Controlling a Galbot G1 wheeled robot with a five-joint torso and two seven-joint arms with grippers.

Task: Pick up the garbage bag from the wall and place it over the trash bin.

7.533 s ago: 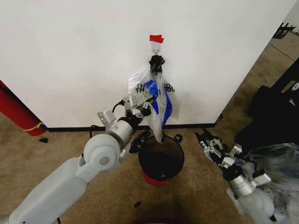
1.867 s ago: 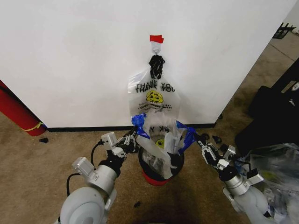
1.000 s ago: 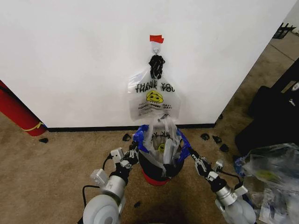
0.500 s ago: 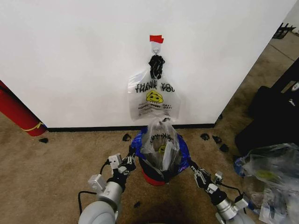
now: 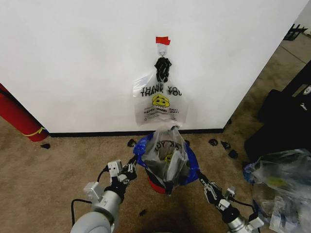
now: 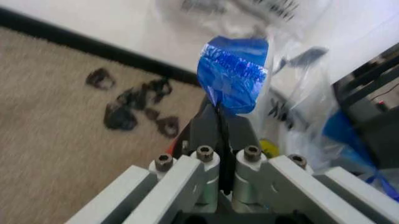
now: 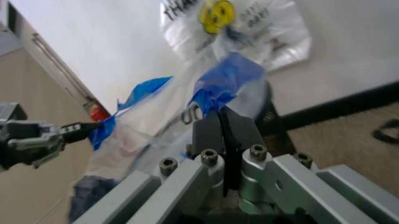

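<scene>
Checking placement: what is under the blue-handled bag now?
The trash bin: a sliver of its red base shows below the garbage bag. Its rim and inside are covered. The left hand and right hand pinch the blue handles.

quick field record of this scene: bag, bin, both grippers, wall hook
bag: draped over the bin, blue handles pulled out to both sides
bin: on the carpet by the wall, red base showing
left gripper: shut on a blue handle
right gripper: shut on the other blue handle
hook: holds another smiley bag
</scene>
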